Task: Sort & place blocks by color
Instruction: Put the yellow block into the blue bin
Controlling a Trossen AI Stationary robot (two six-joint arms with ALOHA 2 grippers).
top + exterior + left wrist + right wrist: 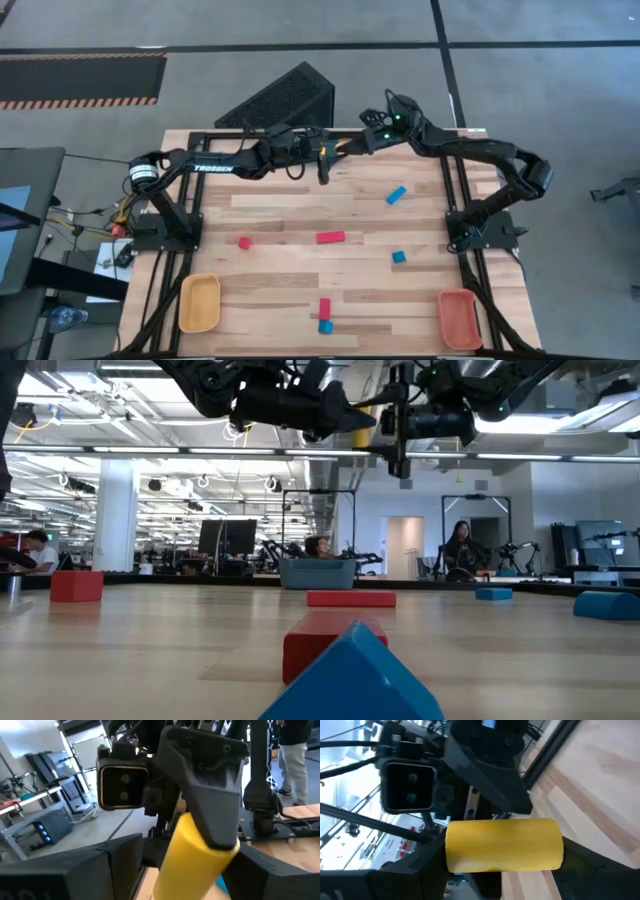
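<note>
Yellow block (504, 844) clamped by right hand only, left hand's fingers still open around it, aloft over the table's (300, 215) far edge.

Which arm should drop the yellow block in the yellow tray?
Probably left. The left gripper and right gripper meet at the yellow block. The yellow tray sits on the left arm's side; the orange-red tray on the right's.

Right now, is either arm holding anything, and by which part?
A yellow block, held above the table's far edge. The right gripper clamps it by its two ends; the left gripper's fingers are still open around it.
</note>
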